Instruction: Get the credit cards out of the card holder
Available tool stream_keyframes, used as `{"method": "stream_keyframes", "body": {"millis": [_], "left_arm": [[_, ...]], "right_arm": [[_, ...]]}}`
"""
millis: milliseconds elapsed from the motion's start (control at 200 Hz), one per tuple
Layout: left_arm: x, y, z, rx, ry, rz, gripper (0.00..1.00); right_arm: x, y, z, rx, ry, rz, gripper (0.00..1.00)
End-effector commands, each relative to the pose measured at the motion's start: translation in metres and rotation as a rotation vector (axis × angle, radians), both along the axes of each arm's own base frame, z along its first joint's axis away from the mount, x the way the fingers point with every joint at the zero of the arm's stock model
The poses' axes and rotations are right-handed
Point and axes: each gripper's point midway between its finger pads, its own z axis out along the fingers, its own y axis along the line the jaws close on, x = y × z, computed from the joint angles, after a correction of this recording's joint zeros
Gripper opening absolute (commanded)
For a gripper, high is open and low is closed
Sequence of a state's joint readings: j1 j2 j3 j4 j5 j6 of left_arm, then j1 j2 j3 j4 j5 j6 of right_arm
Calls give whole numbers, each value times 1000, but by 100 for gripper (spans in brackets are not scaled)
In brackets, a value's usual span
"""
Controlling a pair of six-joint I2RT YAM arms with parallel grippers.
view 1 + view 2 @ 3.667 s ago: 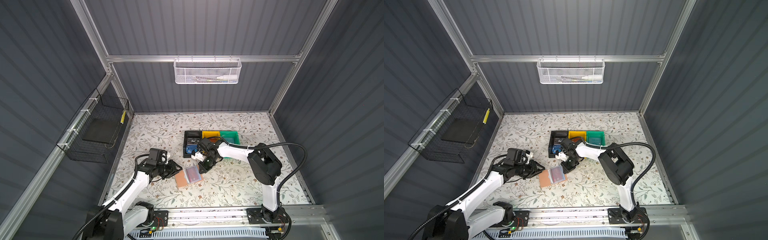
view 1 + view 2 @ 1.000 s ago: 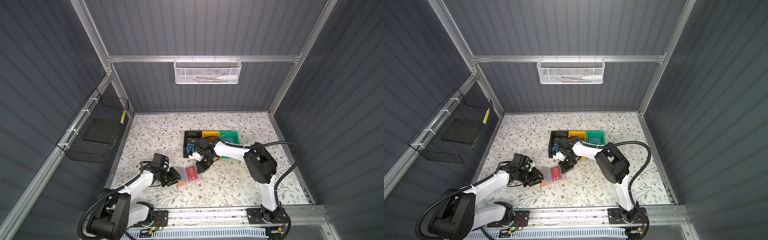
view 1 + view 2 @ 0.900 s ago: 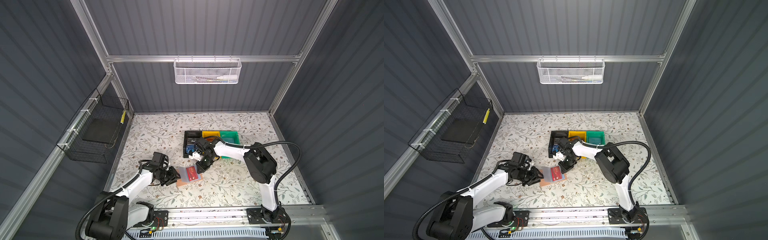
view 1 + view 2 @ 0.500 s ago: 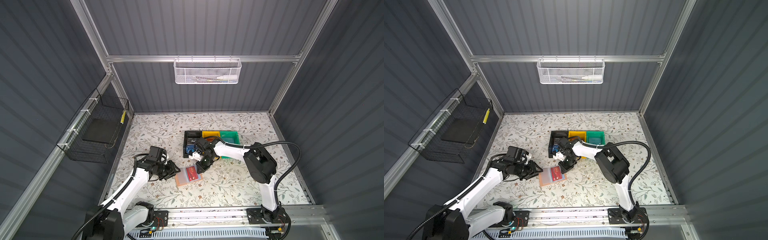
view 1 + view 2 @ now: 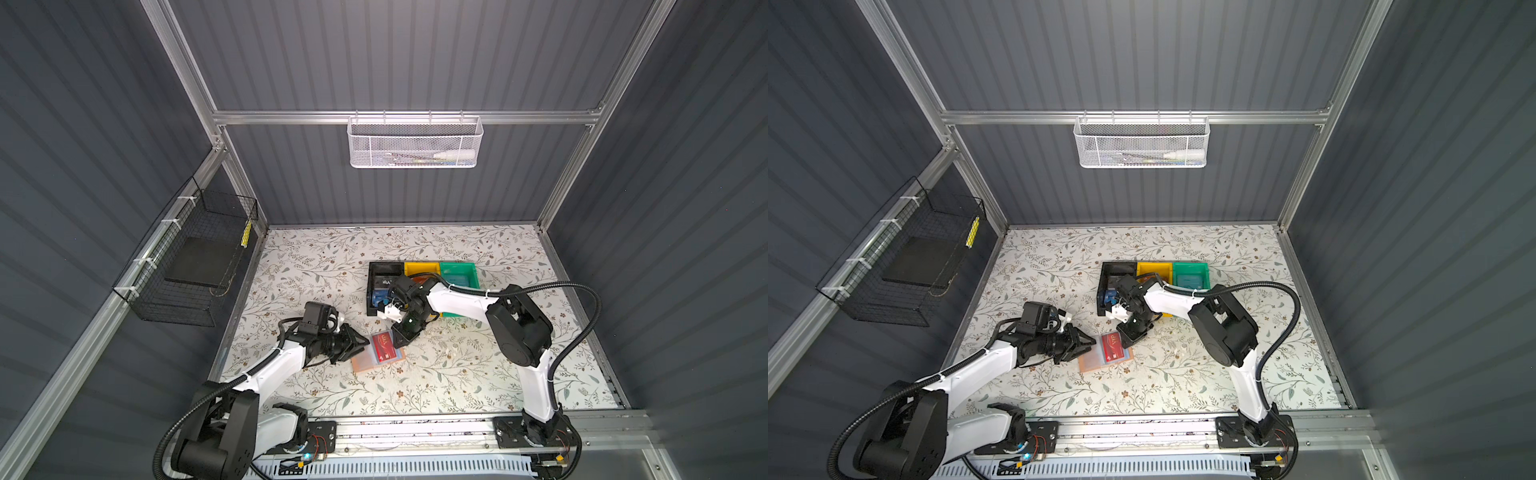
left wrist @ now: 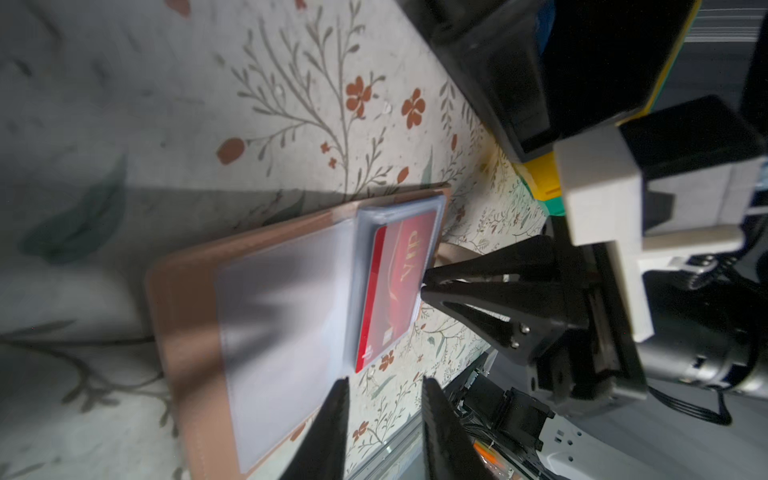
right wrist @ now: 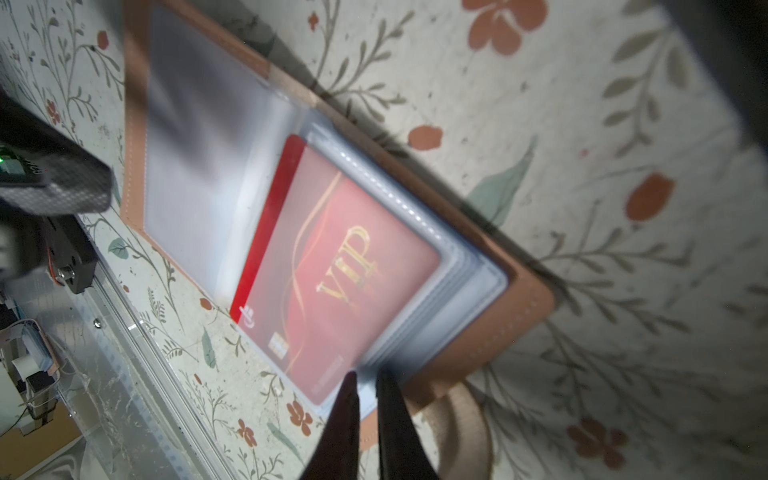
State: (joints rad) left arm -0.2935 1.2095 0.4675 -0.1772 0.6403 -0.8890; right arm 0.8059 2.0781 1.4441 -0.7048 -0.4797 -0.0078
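In a top view the card holder [image 5: 1089,362] lies open on the floral surface [image 5: 1204,374], nearer its front edge, with a red credit card [image 5: 1112,345] in its sleeves. The left gripper [image 5: 1087,345], jaws spread, sits just beside the holder. The right gripper [image 5: 1126,341] points down onto its far side. Behind stand a black bin [image 5: 1119,269], a yellow bin [image 5: 1152,270] and a green bin [image 5: 1190,264] in a row.

Gold letters "VIP" are read on the red card [image 7: 345,266], which is seated in a clear sleeve of the open card holder [image 7: 490,328]. A small white emblem at the card's corner nearest the holder's fold, and fine print along its short edge, are too blurred to be read. White lettering on a dark card [image 5: 384,282] in the black bin [image 5: 386,264] beyond the card holder cannot be made out with certainty.
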Motion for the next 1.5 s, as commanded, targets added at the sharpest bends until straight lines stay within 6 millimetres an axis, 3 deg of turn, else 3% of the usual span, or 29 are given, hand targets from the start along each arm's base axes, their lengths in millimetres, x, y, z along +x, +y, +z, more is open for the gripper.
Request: {"method": "stream_keyframes", "body": {"millis": [0,400,730,1496], "left_arm": [[10,-7,11,-43,-57,-6,31],[3,-12,-22,-27,-1,-14,28],[6,-22,-30,-55,2,-29,23],[1,-23,-42,-53,18,-28,16]], "right_arm": [[-8,-3,-12,-32,36,13,15],[-9,-5,-16,-41,44,11,15],[-10,-6,-18,-46,52,12,16],[-13,-7,-23,-55,68,16,17]]}}
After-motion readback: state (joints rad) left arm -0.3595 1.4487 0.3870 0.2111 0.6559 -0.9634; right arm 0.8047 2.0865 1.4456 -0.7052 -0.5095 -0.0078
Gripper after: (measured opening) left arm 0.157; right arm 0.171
